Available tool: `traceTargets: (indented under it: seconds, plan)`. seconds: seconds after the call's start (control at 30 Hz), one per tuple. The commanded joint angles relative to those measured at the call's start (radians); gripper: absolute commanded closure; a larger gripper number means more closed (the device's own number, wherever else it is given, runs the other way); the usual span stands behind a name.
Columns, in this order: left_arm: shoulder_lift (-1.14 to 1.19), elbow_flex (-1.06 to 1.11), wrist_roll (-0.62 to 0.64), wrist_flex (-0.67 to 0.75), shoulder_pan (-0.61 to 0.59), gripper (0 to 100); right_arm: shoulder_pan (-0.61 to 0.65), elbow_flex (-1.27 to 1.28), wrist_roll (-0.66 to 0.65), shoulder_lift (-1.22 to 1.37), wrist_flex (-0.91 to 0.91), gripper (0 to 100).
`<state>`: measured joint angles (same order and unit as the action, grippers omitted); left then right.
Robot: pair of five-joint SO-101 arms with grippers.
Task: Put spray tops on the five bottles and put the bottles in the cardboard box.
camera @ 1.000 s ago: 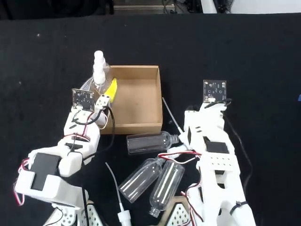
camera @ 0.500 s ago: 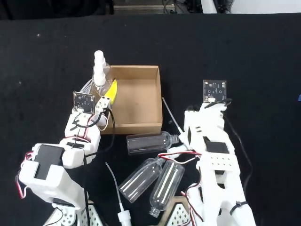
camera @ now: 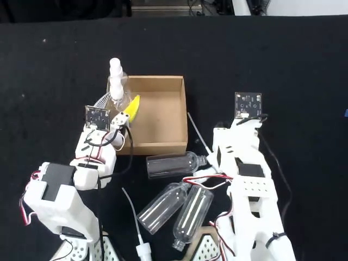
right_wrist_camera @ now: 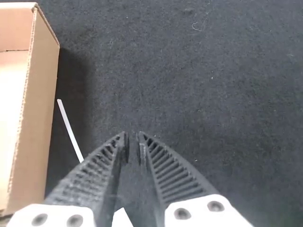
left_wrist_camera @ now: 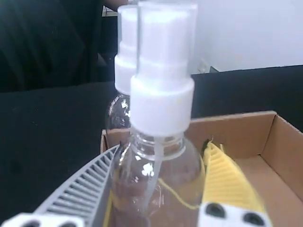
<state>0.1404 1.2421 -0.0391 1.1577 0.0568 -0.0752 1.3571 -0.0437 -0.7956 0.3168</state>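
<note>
My left gripper (camera: pixel 117 103) is opening around a clear bottle (camera: pixel 118 93) that carries a white spray top (camera: pixel 115 68). The bottle is upright at the left wall of the cardboard box (camera: pixel 157 145). In the left wrist view my gripper (left_wrist_camera: pixel 156 194) has this bottle (left_wrist_camera: pixel 161 170) between a grey and a yellow finger, and a second capped bottle (left_wrist_camera: pixel 124 56) stands just behind it. Three uncapped bottles (camera: pixel 171 165) (camera: pixel 162 207) (camera: pixel 192 213) lie on the table in front of the box. My right gripper (right_wrist_camera: pixel 131 142) is shut and empty over bare black table beside the box (right_wrist_camera: pixel 23 94).
A loose spray top with its tube (camera: pixel 142 250) lies near the front edge. Another thin white tube (camera: pixel 198 133) (right_wrist_camera: pixel 70 130) lies beside the box's right wall. The right arm's body (camera: pixel 247 185) lies along the table to the right of the bottles.
My left gripper has shifted slightly towards the box with the capped bottle, so its yellow finger now sits inside the box's left wall. The right arm has not moved.
</note>
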Motion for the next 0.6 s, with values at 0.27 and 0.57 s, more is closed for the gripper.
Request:
traceTargets:
  seconds: [0.27, 0.57]
  plan:
    - [-0.011, -0.012, -0.005, 0.025, -0.013, 69, -0.009, -0.013, -0.005, -0.015, -0.025, 98.3]
    - [-0.35, 0.059, -0.006, -0.201, -0.004, 74, -0.009, -0.013, -0.005, -0.015, -0.025, 98.3]
